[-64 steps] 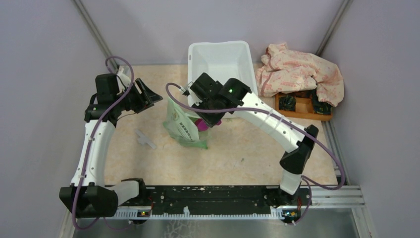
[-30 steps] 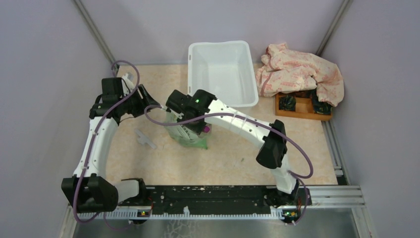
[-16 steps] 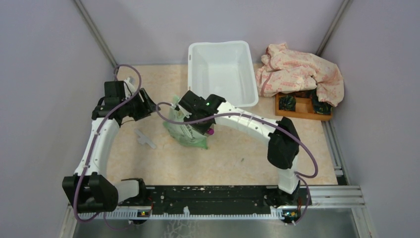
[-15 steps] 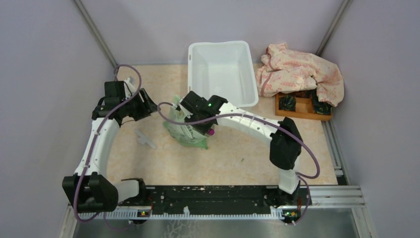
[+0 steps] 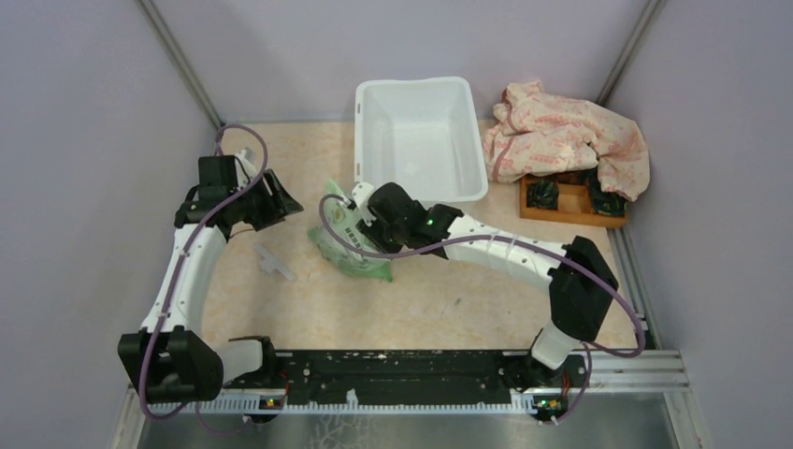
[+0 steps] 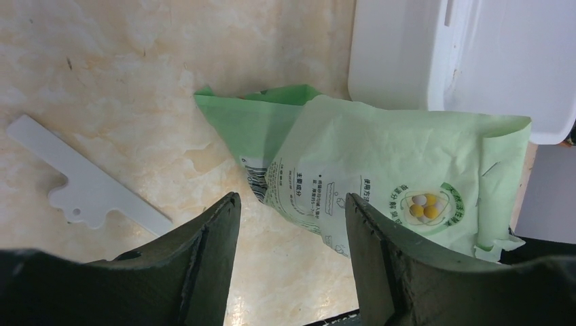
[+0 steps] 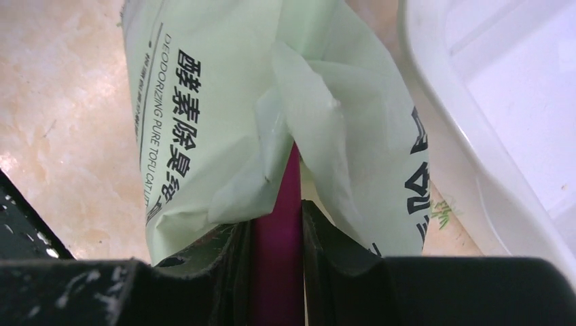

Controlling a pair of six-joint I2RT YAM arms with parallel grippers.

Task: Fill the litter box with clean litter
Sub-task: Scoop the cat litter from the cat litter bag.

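The right claw (image 7: 277, 227) pinches the handle of the pink scoop (image 7: 278, 190), whose length runs straight ahead into the mouth of the green bag (image 5: 348, 248). The litter box (image 5: 418, 140) stands just behind the bag, looking bare inside. Only a few green bits of litter (image 7: 441, 214) show, on the table (image 5: 449, 290) between bag and box (the rest presumably hidden in the bag). The left claw (image 6: 289, 224) hangs spread open left of the bag. The right arm is nearer; its scoop would carry from the bag to the box behind it.
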